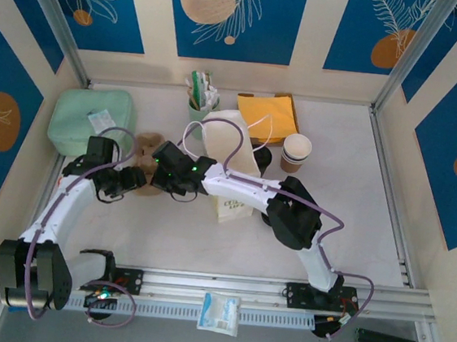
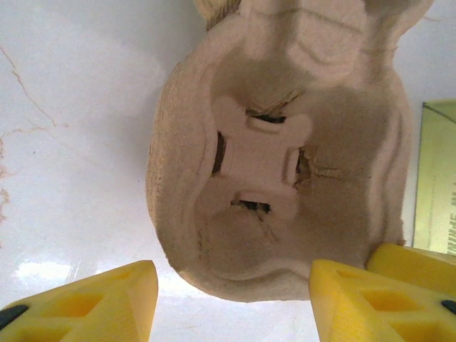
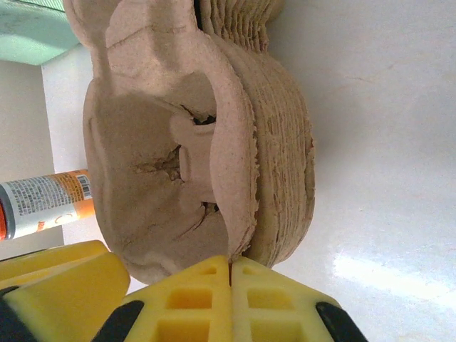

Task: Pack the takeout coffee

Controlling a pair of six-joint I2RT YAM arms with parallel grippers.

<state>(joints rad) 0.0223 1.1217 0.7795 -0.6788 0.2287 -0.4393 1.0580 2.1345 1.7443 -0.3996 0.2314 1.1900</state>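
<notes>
The takeout coffee cups (image 1: 296, 151), white above a brown band and nested together, stand at the back right, away from both arms. Both grippers meet at a stack of brown pulp cup carriers (image 1: 147, 143) left of centre. My right gripper (image 3: 231, 267) is shut on the rim of the top carrier (image 3: 171, 142), which is peeled a little off the stack (image 3: 285, 157). My left gripper (image 2: 231, 303) is open, its yellow fingers (image 2: 92, 306) on either side of the near end of the carrier (image 2: 278, 142) without touching it.
A mint-green lidded box (image 1: 91, 120) sits at the back left. A holder of sachets (image 1: 202, 95), orange napkins (image 1: 267, 114) and a white paper bag (image 1: 233, 143) stand behind the arms. An orange-and-white tube (image 3: 43, 206) lies beside the carriers.
</notes>
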